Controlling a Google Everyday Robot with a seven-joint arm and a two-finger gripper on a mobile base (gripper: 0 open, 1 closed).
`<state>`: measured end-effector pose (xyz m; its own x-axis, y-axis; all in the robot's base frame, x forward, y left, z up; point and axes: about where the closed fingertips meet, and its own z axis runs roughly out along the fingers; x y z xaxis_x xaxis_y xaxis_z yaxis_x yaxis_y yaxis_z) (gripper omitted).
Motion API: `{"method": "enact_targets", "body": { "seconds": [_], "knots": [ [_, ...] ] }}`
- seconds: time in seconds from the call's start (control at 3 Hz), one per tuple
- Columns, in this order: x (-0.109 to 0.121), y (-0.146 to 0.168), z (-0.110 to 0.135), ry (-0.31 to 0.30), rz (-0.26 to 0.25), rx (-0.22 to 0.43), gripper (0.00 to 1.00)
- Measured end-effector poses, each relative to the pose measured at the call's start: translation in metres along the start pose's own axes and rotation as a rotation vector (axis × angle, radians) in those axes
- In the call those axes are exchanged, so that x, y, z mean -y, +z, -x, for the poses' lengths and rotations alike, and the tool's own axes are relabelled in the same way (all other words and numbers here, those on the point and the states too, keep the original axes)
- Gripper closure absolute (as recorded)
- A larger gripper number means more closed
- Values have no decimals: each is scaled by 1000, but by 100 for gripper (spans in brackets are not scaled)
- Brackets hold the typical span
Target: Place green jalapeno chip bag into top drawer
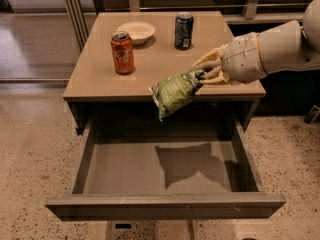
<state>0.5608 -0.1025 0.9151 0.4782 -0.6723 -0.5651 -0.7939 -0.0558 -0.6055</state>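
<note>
The green jalapeno chip bag (175,92) hangs in the air at the table's front edge, above the open top drawer (165,167). My gripper (209,72) is shut on the bag's right end and holds it clear of the tabletop, its lower end drooping toward the drawer. The drawer is pulled fully out, its grey floor bare, with the bag's shadow on it. My white arm comes in from the right.
An orange-red can (123,52) stands on the table's left half. A dark blue can (183,31) and a pale shallow bowl (136,32) stand at the back. The table (100,79) sits on a speckled floor, with a railing behind.
</note>
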Motion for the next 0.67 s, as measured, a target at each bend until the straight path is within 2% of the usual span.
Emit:
{"method": "enact_targets", "body": {
  "seconds": [0.33,0.67],
  "knots": [
    [-4,4,0,20,3,-11,100],
    [-28,3,6,48,34,-22,100]
  ]
}}
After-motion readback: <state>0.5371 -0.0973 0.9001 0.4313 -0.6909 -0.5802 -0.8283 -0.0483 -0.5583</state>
